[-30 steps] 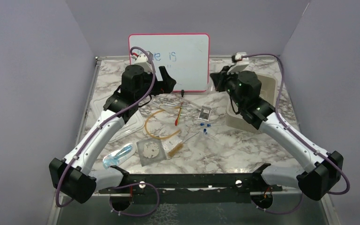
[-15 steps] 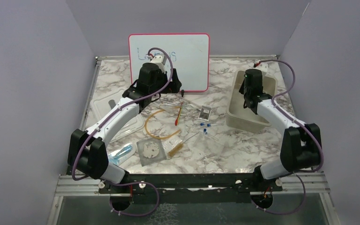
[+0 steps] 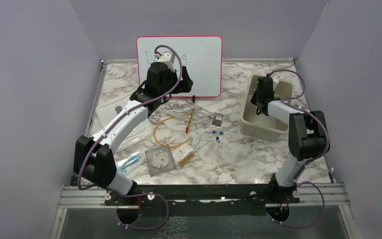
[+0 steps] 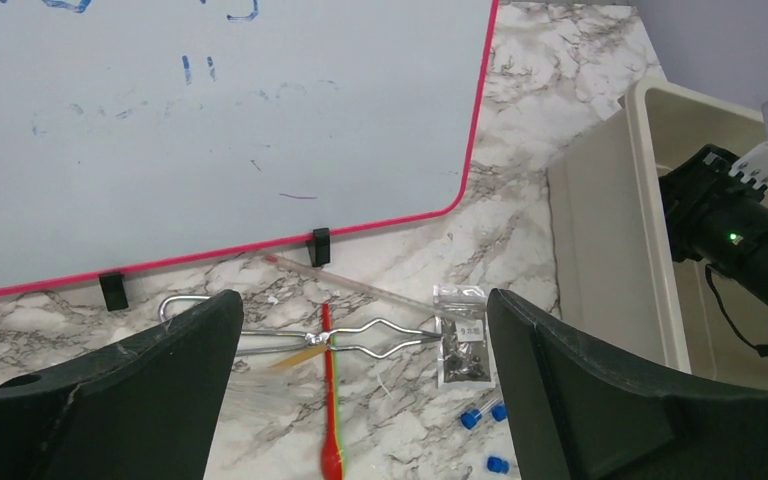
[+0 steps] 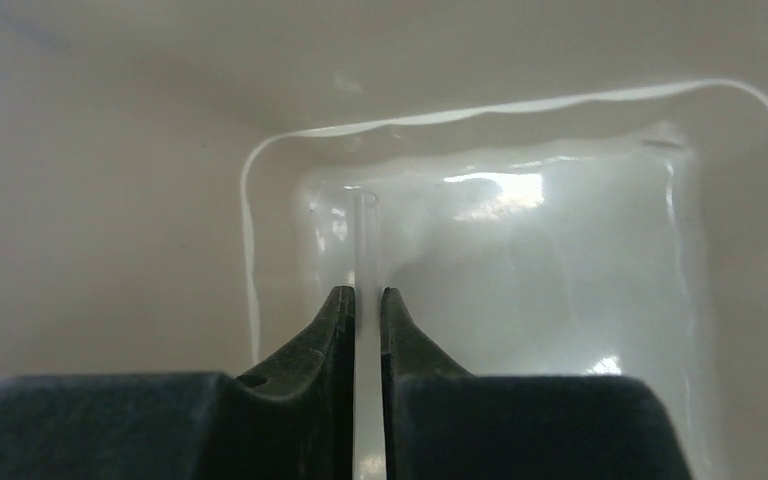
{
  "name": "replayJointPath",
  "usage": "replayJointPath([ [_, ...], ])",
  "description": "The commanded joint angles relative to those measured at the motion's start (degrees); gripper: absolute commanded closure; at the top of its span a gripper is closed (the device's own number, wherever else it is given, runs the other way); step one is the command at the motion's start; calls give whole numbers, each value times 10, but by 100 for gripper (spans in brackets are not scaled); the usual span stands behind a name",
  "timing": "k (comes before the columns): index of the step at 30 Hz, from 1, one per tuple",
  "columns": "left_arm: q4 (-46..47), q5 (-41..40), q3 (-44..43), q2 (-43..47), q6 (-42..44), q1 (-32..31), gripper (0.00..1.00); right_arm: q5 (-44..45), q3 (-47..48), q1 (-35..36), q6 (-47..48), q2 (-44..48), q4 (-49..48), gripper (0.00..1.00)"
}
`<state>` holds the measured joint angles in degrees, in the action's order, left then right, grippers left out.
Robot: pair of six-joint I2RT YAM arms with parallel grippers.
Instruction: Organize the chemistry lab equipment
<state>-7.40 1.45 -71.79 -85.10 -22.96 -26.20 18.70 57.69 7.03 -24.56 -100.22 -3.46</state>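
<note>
My right jaws pinch a thin clear tube (image 5: 365, 250) inside the beige bin (image 3: 252, 127), at the right of the top view. My left jaws are spread wide over the bench (image 4: 550, 120), near the whiteboard (image 4: 210, 130). Between them I see metal tongs (image 4: 290, 340), a red dropper (image 4: 330, 400), a small packet (image 4: 462, 345) and 3 blue caps (image 4: 472, 418).

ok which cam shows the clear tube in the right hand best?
Right wrist: clear tube pinched in the right hand, inside the bin. Top external and left wrist show only that arm in the bin, no tube.
</note>
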Motion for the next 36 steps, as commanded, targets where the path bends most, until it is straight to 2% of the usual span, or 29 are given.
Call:
replayJointPath([
  [1, 16, -27, -5, -3, -6, 7, 6, -33, 21, 1, -12, -22, -6, 82],
  [5, 24, -22, 2, -2, -6, 7, 6, -23, 28, 1, -27, -4, 17, 62],
  [7, 21, -28, 4, -4, -4, 7, 6, -11, 43, 1, -36, 8, 47, 57],
  [18, -2, -19, 53, -2, -8, 8, 4, -15, 103, 0, -38, 109, 188, 56],
  [20, -2, 6, 64, -10, -10, 8, 1, -41, 117, 1, -22, 132, 206, 56],
  [23, -7, 47, 76, -35, -19, 8, 1, -127, 145, 2, -4, 157, 236, 56],
  [25, -9, 72, 80, -55, -29, 7, 8, -199, 155, 5, -9, 169, 248, 56],
  [27, -15, 81, 80, -76, -41, 6, 19, -263, 156, 21, -11, 177, 244, 56],
  [30, -65, 43, 57, -114, -76, 4, 31, -299, 155, 69, -11, 175, 242, 57],
  [33, -128, -39, 39, -141, -139, 10, 31, -292, 149, 119, -11, 168, 234, 57],
  [36, -153, -67, 40, -157, -209, 28, 29, -297, 142, 141, -15, 161, 225, 57],
])
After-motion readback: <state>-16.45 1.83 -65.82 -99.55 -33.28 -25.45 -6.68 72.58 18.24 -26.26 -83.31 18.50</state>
